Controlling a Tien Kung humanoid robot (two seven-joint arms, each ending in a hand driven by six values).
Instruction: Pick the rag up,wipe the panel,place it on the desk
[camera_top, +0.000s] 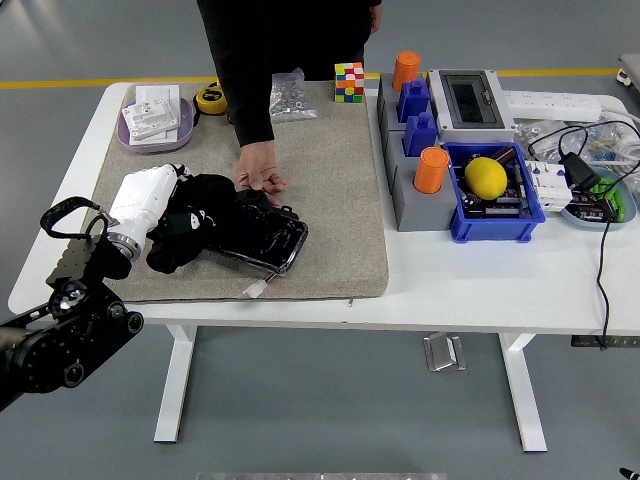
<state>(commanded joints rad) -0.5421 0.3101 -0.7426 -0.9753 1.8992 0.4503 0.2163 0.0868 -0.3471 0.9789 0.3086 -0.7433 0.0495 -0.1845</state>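
Rag (195, 225), black & bunched, sits on left part of grey felt mat (340, 200), draped over left end of dark glossy panel (265, 240); left robot hand (165, 215), white-shelled w/ black fingers, is closed on rag, arm coming in from lower-left corner. Right robot hand not seen. Panel lies flat on mat, tilted a bit, w/ small white connector (255, 290) just off its near edge. Person in black at far side, one hand (258, 168) pressing down on mat at panel's far edge, touching or nearly touching it. White surface (480, 280) carries mat over its left & middle. Far left: purple tray (155, 135) w/ white parts, yellow tape measure (210, 97) beside it, clear bag of small hardware (290, 98), Rubik's-type cube (348, 82) at mat's far edge. Right of mat: grey block fixture (410, 190) w/ two orange cylinders & blue pieces, grey electrical box (468, 100) w/ dark window, blue bin (495, 195) holding a lemon (486, 177). Far right: white power strip (560, 103), black cables (600, 220), small tray w/ green bits, cable trailing over near-right edge. Room: grey floor (350, 400), yellow line (60, 83) behind surface; white legs below.
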